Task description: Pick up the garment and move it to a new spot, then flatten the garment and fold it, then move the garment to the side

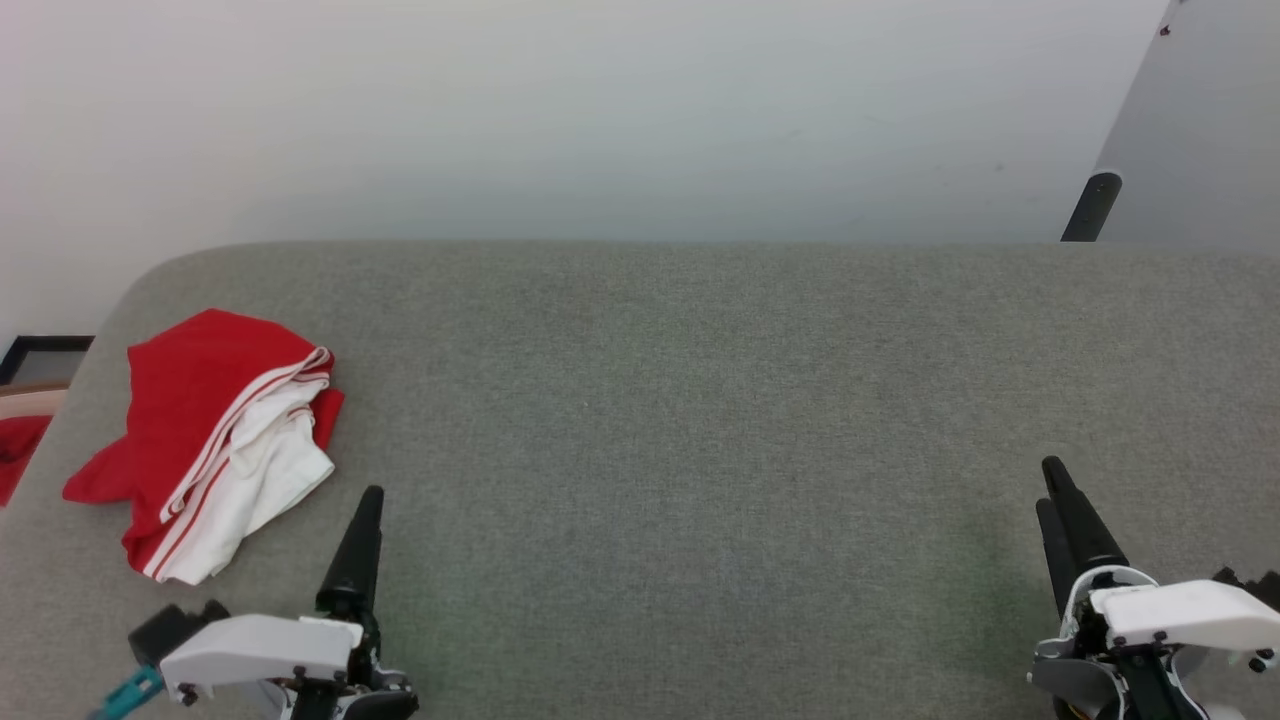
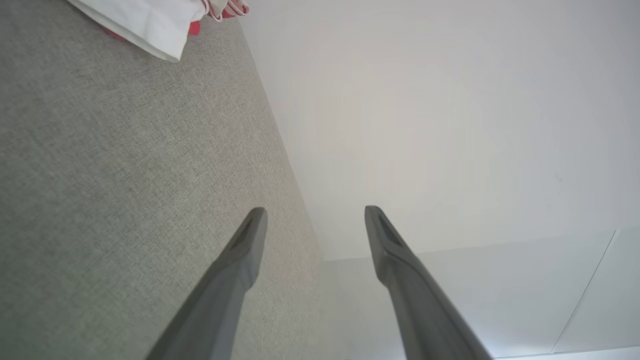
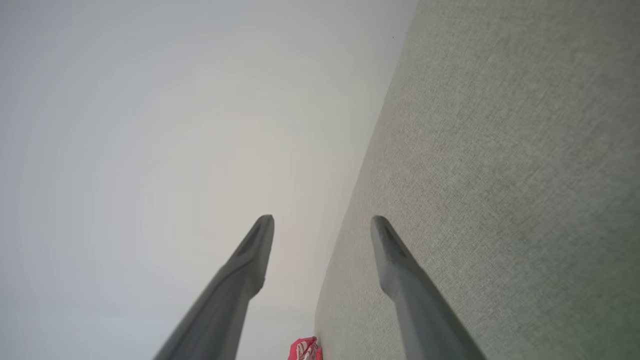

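The garment (image 1: 220,440) lies crumpled at the left end of the grey felt table (image 1: 700,420); red cloth shows on top, white parts and red-white striped trim toward me. A white corner of the garment (image 2: 150,22) appears at the top left of the left wrist view, and a small red-white bit of the garment (image 3: 305,349) at the bottom of the right wrist view. My left gripper (image 1: 368,500) stands open just right of the garment, empty and apart from it, also seen as the left gripper (image 2: 315,212). My right gripper (image 1: 1050,485) is open and empty at the lower right, also the right gripper (image 3: 322,220).
A pale wall rises behind the table's far edge. A dark post (image 1: 1092,205) and a grey panel (image 1: 1190,130) stand at the back right. Beyond the table's left edge a piece of red cloth (image 1: 18,450) and a dark frame (image 1: 40,350) show.
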Tool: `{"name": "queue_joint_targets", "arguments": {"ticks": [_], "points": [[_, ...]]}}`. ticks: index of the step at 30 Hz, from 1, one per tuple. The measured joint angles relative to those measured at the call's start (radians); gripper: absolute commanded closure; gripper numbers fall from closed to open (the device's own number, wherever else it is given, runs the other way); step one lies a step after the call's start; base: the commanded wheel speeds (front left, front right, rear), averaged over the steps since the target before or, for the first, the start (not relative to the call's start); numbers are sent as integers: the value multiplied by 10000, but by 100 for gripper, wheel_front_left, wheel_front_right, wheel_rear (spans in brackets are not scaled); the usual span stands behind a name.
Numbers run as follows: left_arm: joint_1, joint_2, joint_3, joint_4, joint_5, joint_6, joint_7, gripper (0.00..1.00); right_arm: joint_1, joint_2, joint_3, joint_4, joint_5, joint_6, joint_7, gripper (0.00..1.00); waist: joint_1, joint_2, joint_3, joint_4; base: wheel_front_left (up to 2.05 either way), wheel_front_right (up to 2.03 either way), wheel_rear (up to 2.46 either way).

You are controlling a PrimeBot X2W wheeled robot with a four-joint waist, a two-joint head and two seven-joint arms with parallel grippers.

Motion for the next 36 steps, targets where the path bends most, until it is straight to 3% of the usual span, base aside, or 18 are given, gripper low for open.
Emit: {"name": "queue_joint_targets", "arguments": {"ticks": [19,36], "points": [[-512,625,-688,270,4054,293,-759,0,-1030,-614,993,911,-3269,0,-821,0,0,0,-33,49,0,0,0],[-835,970,-1049,265,7008,280,-1289,0,-1453,-711,466,1473,-7168,0,-1264,0,0,0,-65,79,0,0,0]]}}
